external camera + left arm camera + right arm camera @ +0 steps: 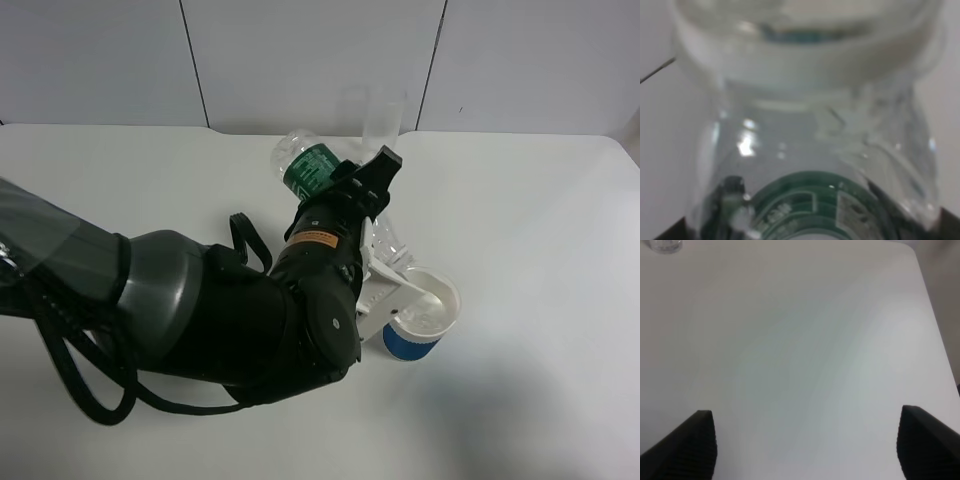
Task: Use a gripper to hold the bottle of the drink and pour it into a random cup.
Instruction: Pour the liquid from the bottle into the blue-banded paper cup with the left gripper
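My left gripper is shut on the clear bottle with the green label. It holds the bottle tilted, base up and back, neck pointing down at the short blue cup. The cup stands upright on the table, and the gripper's white bracket lies against its left rim. In the left wrist view the bottle fills the frame, with the cup's white rim blurred just beyond its neck. My right gripper is open and empty over bare table. It does not show in the exterior view.
A tall clear glass stands at the back of the white table, just behind the bottle. Its base shows at a corner of the right wrist view. The left arm's black body covers the table's front left.
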Robot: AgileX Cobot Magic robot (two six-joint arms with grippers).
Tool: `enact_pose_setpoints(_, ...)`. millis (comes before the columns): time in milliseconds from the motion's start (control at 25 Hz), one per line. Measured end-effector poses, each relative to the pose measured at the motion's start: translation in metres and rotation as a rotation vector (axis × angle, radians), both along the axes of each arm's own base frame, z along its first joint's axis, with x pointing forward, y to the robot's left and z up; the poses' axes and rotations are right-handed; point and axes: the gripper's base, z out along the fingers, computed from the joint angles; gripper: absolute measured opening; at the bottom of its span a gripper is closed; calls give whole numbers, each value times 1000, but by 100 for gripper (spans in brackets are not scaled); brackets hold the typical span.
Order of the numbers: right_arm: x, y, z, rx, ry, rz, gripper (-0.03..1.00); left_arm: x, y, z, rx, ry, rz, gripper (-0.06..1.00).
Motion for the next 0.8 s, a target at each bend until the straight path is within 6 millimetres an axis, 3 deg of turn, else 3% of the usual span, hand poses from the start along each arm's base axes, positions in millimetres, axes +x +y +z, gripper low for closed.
enact_pose_setpoints(800, 0, 0, 0, 0, 0, 0, 74, -3, -4, 4, 10, -47, -35, 55)
